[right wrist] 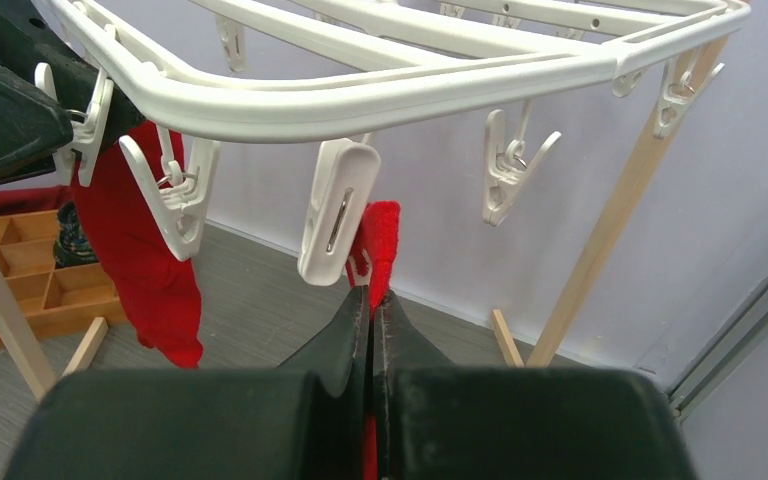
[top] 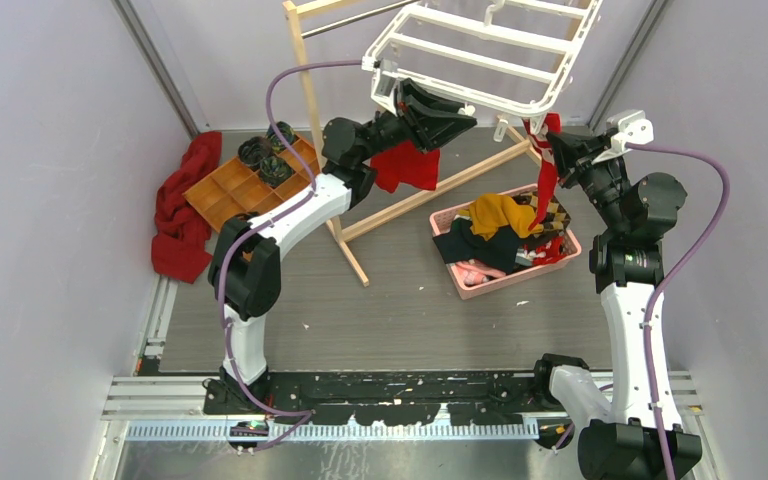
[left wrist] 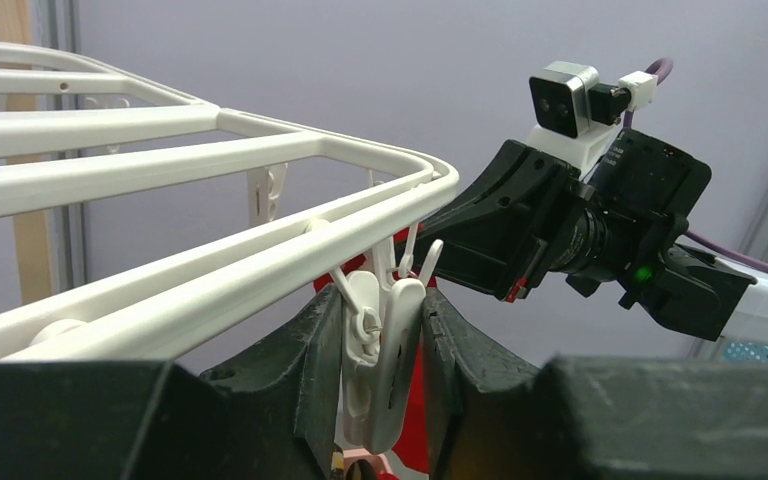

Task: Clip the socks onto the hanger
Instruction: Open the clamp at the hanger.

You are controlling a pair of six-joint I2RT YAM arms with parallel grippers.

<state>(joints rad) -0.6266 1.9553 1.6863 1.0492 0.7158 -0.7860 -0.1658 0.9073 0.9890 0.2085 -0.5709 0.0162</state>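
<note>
Seen from above, the white hanger point(top: 480, 50) tilts over the table point(top: 400, 300). The left jaws sit at the middle of its near edge, above a red sock point(top: 405, 165) hanging there, and the right jaws sit under its right corner, gripping a second red sock point(top: 544, 180). In the left wrist view, the left jaws stand closed around a white clip point(left wrist: 380, 350), touching both its sides. In the right wrist view, the right jaws are pressed together on the second red sock, its tip just beside another clip point(right wrist: 332, 210).

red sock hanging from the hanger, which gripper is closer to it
Left. The left gripper is right above the hanging sock, fingers gripping a clip; the right gripper sits off to its right, pinching the other sock.
</note>
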